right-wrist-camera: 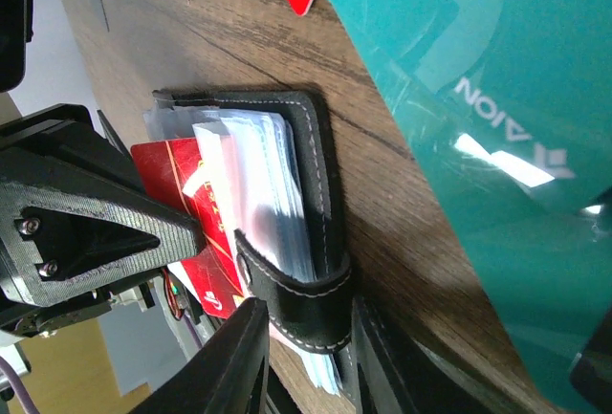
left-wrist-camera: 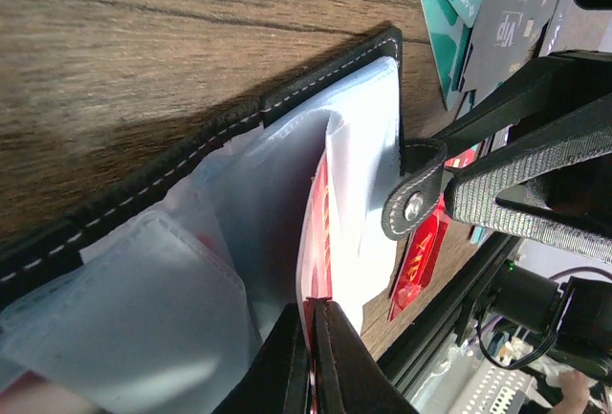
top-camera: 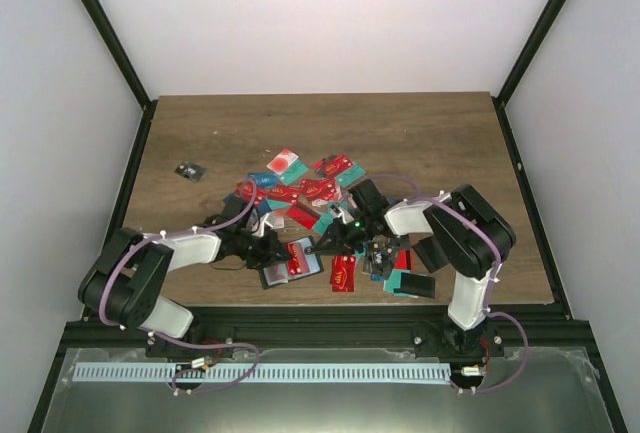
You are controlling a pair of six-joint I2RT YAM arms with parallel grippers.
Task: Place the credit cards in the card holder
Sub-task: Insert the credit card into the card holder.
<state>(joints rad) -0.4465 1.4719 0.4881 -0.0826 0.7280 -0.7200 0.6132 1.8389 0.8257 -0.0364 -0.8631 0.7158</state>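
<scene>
Left tool (left-wrist-camera: pixel 311 316) pinches 1 red card (left-wrist-camera: pixel 318 223) inside the card holder (left-wrist-camera: pixel 325 75); right tool (right-wrist-camera: pixel 304 323) straddles its tab (right-wrist-camera: pixel 287 285), grip unclear. Most credit cards (top-camera: pixel 320 189) lie beyond both tools.

Scattered credit cards (top-camera: pixel 320 190) hem the card holder (top-camera: pixel 275 275); the far tabletop (top-camera: pixel 330 123) lies open.
</scene>
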